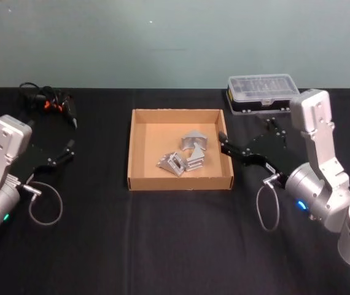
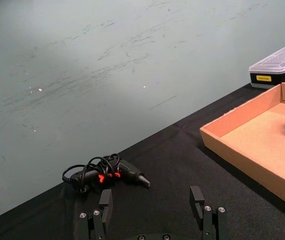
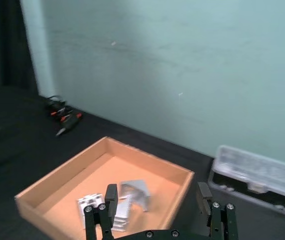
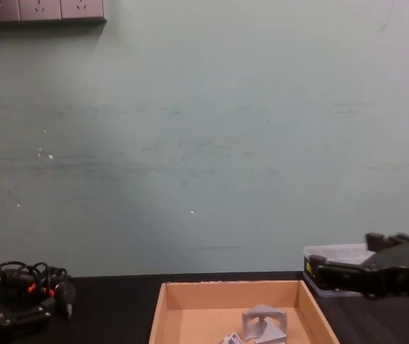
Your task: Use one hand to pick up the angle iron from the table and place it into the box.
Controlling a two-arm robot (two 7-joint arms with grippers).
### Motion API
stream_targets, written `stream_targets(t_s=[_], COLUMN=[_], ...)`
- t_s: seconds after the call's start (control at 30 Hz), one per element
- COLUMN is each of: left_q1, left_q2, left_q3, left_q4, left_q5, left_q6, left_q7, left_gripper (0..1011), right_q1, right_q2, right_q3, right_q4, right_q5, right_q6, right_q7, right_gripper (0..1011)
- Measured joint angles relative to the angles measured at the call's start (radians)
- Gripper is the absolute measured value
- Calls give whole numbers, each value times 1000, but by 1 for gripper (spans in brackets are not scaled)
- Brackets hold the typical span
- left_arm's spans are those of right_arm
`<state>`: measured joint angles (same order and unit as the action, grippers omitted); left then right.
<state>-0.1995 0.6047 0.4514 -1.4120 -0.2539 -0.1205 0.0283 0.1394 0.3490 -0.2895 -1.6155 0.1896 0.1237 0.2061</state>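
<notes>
Angle irons (image 1: 184, 155): silver, piled in tan box (image 1: 140, 147) | right hand (image 3: 157, 200): fingers spread, empty

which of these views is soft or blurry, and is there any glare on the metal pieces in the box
Right wrist view: softest, the angle irons and plastic case look smeared. Head view: fairly sharp, the angle irons in the box show bright highlights but no blown-out glare. Chest view: evenly lit wall, right gripper dark with little detail. Left wrist view: clear, cable bundle crisp.
</notes>
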Motion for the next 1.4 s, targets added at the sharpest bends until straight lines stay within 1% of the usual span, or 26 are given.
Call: stream_targets(t_s=[0.07,0.1,0.2,0.23,0.3,0.33,0.37,0.43,1.4], left_q1=[0,0,0,0,0,0,0,0,0], left_q2=[0,0,0,0,0,0,0,0,0], left_q3=[0,0,0,0,0,0,0,0,0], left_q4=[0,0,0,0,0,0,0,0,0], left_q5=[0,0,0,0,0,0,0,0,0], left_q6=[0,0,0,0,0,0,0,0,0], left_q7=[0,0,0,0,0,0,0,0,0], left_gripper=[1011,1011,1011,1011,1011,1011,1011,1011,1011], right_q1=[-14,-22,-29,-30,-28,-28,-25,-22,-26], right_q2=[-6,-13,-26,-35,-52,-52,-63,-73,-65], right_q3=[7,13,19,23,33,33,38,43,38], right_q4=[-1,2,19,32,51,51,60,69,62], right_q5=[-15,-32,-50,-61,-73,-73,-80,-86,-83], right_q6=[-22,-40,-52,-54,-48,-48,-38,-25,-36], right_q7=[-20,-38,-61,-76,-100,-100,-113,-125,-118], right_gripper=[1003,1003,1003,1003,1003,1003,1003,1003,1003])
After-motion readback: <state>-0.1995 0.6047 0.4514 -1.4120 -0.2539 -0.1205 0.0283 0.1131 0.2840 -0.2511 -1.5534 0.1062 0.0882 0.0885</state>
